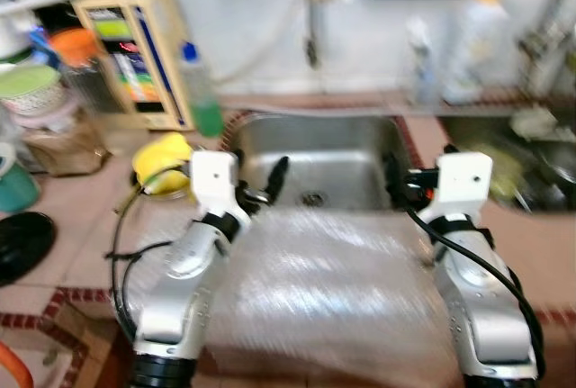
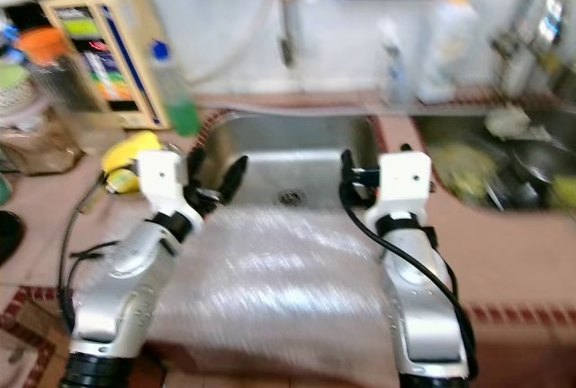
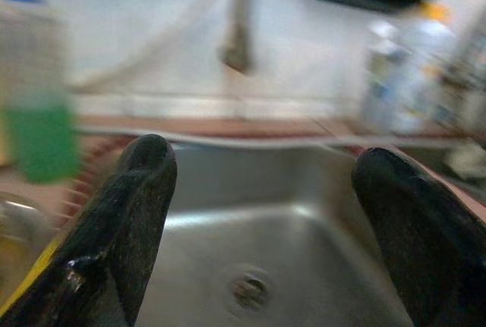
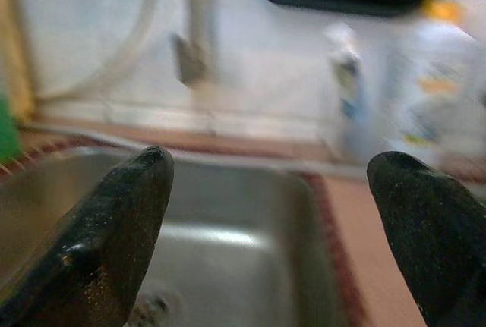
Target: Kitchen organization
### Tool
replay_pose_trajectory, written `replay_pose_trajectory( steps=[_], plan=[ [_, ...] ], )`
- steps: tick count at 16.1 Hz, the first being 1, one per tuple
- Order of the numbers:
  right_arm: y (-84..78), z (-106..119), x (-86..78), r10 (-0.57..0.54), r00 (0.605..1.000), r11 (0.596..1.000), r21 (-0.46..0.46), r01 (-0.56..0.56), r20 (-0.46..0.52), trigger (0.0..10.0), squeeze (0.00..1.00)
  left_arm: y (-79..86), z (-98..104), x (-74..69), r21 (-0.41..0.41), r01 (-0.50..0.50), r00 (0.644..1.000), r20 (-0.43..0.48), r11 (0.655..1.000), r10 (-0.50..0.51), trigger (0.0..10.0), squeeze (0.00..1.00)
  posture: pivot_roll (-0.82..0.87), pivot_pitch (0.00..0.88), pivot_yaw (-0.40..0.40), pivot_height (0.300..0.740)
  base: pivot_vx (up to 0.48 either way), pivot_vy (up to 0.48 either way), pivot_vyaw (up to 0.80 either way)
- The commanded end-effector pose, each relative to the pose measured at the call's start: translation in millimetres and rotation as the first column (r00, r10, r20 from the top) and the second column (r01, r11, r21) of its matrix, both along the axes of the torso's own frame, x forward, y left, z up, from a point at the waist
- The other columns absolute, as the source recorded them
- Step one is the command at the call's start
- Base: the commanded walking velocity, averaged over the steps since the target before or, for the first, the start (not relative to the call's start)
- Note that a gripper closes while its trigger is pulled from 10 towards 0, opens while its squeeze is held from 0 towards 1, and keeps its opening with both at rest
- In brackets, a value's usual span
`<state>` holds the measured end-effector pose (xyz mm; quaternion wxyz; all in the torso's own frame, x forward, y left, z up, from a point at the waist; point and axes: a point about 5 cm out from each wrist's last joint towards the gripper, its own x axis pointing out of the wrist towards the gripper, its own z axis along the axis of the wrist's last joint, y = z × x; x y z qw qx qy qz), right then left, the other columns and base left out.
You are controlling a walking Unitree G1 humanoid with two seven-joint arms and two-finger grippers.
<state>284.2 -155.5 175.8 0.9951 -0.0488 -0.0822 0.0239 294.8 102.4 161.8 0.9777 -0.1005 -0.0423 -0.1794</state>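
Over the stainless steel sink basin (image 1: 315,158) set into the tiled tabletop (image 1: 81,217), left gripper (image 3: 262,213) and right gripper (image 4: 269,221) hover with jaws spread and empty, seemingly poised to choose something; a green-liquid bottle (image 1: 202,91) stands far left.

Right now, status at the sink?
Left gripper open, empty, over sink. Right gripper open, empty, at sink's right rim. Basin bare around drain. Views blurred.

Steel-grey sink (image 1: 335,140), green-filled bottle (image 1: 202,91) with blue cap, yellow object (image 1: 162,161).
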Motion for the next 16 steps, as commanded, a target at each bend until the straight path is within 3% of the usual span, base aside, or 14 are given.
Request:
replay_pose_trajectory(
  steps=[1,5,11,16],
  plan=[
    [7.0,3.0,-0.3,0.027,1.000,1.000,0.010,-0.027,0.011,10.0,0.00,9.1,-2.7,-0.4,0.001,-0.041,0.999,-0.015,0.999,0.041,10.0,0.00,-0.01,0.000,0.083,0.740,0.000,0.000,0.00],
    [5.4,1.5,-0.9,0.026,1.000,1.000,0.005,-0.026,0.004,10.0,0.00,5.5,-5.0,-2.4,0.033,-0.048,0.999,-0.016,0.998,0.048,10.0,0.00,-0.01,0.000,0.080,0.740,0.000,0.000,0.00],
    [3.7,2.3,-1.2,0.023,1.000,1.000,-0.003,-0.023,0.004,10.0,0.00,7.6,-7.4,-0.3,0.016,-0.066,0.997,-0.036,0.998,0.066,10.0,0.00,-0.01,0.000,0.078,0.740,0.000,-0.464,0.00],
    [8.8,-1.1,-0.6,0.056,0.998,0.998,0.016,-0.056,-0.027,10.0,0.00,12.4,-5.4,0.9,0.008,-0.099,0.995,-0.029,0.995,0.099,10.0,0.00,-0.01,0.000,0.077,0.740,0.000,0.000,0.00]
  ],
)
